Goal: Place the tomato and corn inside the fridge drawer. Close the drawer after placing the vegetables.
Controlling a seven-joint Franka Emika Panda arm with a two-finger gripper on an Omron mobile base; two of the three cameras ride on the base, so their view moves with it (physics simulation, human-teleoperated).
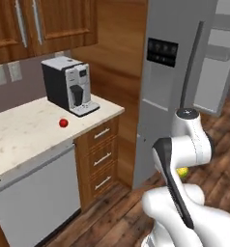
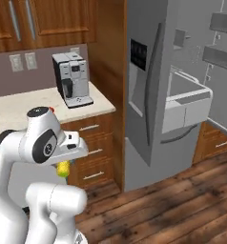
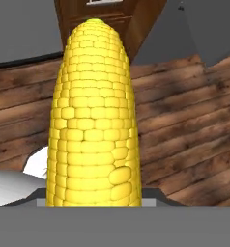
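While the gripper (image 3: 93, 205) was clamped on the corn (image 3: 93, 116), the cob pointed down toward the wooden floor (image 3: 184, 125). The tomato (image 1: 63, 123) lay well apart on the pale counter (image 1: 25, 130), near the coffee machine (image 1: 68, 84). The fridge drawer (image 2: 188, 106) stood pulled out.

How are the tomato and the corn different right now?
The tomato is a small smooth red ball; the corn is a long yellow cob with bumpy kernels. The tomato rests free on the counter near the coffee machine; the corn is gripped in the robot's fingers above the wooden floor. Neither is in the fridge drawer.
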